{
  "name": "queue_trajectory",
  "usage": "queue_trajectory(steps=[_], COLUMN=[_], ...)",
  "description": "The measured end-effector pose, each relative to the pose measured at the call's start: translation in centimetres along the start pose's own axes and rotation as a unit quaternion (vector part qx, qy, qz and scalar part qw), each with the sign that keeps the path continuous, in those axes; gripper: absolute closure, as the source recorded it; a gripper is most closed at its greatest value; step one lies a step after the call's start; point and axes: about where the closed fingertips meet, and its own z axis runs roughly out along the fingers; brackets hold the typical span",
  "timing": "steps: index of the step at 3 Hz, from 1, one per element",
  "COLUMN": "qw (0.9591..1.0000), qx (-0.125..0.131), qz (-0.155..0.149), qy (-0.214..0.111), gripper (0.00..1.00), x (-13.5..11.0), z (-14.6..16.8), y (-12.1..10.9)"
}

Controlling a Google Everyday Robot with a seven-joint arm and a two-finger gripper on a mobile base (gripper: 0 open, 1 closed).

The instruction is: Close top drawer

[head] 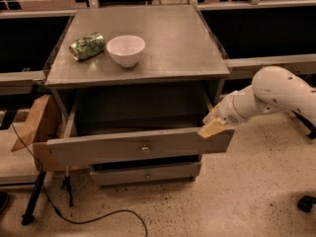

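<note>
One grey metal cabinet filled the middle of the view, standing on a speckled floor between dark benches. Its top drawer was pulled well out, the deep box open to view under the cabinet top and the long flat front panel slanting a little, with the left end lower and nearer than the right. A white robot arm reached in from the right edge, its rounded shell level with the drawer. Below the open drawer sat a shallower drawer front, close in against the cabinet. A brown cardboard box leaned at the cabinet's left side, just beside the drawer's left end. On the cabinet top, towards the left, a white bowl stood upright, and a green can lay on its side just beside it. The gripper was at the right end of the drawer's front panel, its tan tip against the panel's upper edge; whether it was spread or pressed together could not be told. A small brass knob marked the panel's centre, and a thin black cable trailed over the floor in front.
</note>
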Motion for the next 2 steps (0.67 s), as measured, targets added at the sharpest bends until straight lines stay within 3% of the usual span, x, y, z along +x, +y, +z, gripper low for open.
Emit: queue_trajectory(steps=[2], qw=[1.0], qx=[0.005], qz=[0.005], qy=[-0.006], gripper=[1.0], x=[-0.8], z=[0.43], y=[-0.25])
